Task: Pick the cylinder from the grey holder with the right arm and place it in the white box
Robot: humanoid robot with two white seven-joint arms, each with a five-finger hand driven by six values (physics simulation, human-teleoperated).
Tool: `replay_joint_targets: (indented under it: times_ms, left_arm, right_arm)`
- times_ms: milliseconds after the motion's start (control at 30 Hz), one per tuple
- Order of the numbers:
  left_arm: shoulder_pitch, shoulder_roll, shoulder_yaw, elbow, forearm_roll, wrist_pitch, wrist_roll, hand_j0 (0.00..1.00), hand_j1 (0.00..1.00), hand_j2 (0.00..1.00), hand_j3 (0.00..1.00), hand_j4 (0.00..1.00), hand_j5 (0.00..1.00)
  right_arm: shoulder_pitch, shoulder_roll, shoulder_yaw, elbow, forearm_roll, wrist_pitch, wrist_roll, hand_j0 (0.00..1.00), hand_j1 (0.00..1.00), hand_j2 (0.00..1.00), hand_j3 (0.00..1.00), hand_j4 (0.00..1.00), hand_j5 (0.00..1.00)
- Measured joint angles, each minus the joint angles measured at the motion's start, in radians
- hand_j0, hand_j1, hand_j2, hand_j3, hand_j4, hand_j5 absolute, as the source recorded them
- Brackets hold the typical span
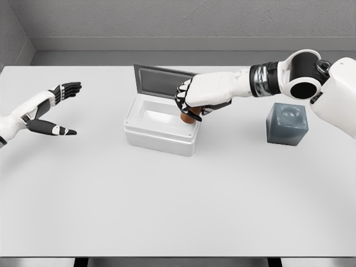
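- The right hand (192, 100) is clamped on the cylinder (187, 117), its fingers wrapped over the top; only the brown lower end shows beneath them
- The cylinder hangs over the right rim of the white box (160, 132), whose lid stands open behind; I cannot tell whether it touches the rim
- The grey holder (287, 124) sits well apart to the right on the tabletop (178, 200), its recess vacant
- The left hand (55, 108) hovers at the far left, fingers spread and holding nothing
- The cylinder looks small, rigid and probably light; its smooth round side could slip or roll, so a wrap around the upper body, as here, seems the sound hold; it likely needs carrying a little further left before release, so it drops inside rather than catching the rim
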Motion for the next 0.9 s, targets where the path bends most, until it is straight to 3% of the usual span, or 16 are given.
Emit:
replay_joint_targets:
  times_ms: [167, 200, 233, 267, 467, 667, 833, 900]
  left_arm:
    - [0.000, 0.000, -0.003, 0.000, 0.000, 0.000, 0.000, 1.00, 1.00, 1.00, 1.00, 1.00, 1.00]
    - [0.000, 0.000, -0.003, 0.000, 0.000, 0.000, 0.000, 1.00, 1.00, 1.00, 1.00, 1.00, 1.00]
    - [0.000, 0.000, -0.004, 0.000, 0.000, 0.000, 0.000, 1.00, 1.00, 1.00, 1.00, 1.00, 1.00]
    - [0.000, 0.000, -0.004, 0.000, 0.000, 0.000, 0.000, 1.00, 1.00, 1.00, 1.00, 1.00, 1.00]
    - [0.000, 0.000, -0.005, -0.001, 0.000, 0.000, 0.000, 1.00, 1.00, 1.00, 1.00, 1.00, 1.00]
    - [0.000, 0.000, -0.005, -0.001, 0.000, 0.000, 0.000, 1.00, 1.00, 1.00, 1.00, 1.00, 1.00]
    - [0.000, -0.001, -0.005, 0.000, 0.000, 0.000, 0.000, 1.00, 1.00, 1.00, 1.00, 1.00, 1.00]
    - [0.000, -0.001, -0.005, 0.000, 0.000, 0.000, 0.000, 1.00, 1.00, 1.00, 1.00, 1.00, 1.00]
  right_arm:
    - [0.000, 0.000, 0.001, 0.002, -0.003, 0.002, -0.001, 0.16, 0.16, 0.16, 0.16, 0.16, 0.16]
    - [0.000, 0.000, 0.002, 0.003, -0.003, 0.002, -0.001, 0.24, 0.24, 0.24, 0.24, 0.24, 0.24]
    - [-0.002, 0.000, 0.002, 0.002, -0.003, 0.002, -0.001, 0.91, 0.91, 0.91, 0.91, 0.91, 0.91]
    - [-0.002, 0.000, 0.002, 0.002, -0.001, 0.006, -0.001, 1.00, 1.00, 1.00, 1.00, 1.00, 1.00]
    - [-0.020, -0.001, -0.007, -0.022, 0.008, 0.024, 0.000, 1.00, 1.00, 1.00, 1.00, 1.00, 1.00]
    - [-0.023, -0.010, -0.064, -0.142, 0.003, 0.024, 0.001, 1.00, 1.00, 1.00, 1.00, 1.00, 1.00]
    - [0.014, -0.093, -0.195, -0.209, -0.039, 0.006, 0.001, 1.00, 1.00, 1.00, 1.00, 1.00, 1.00]
    - [0.095, -0.152, -0.235, -0.218, -0.055, 0.002, 0.001, 1.00, 1.00, 1.00, 1.00, 1.00, 1.00]
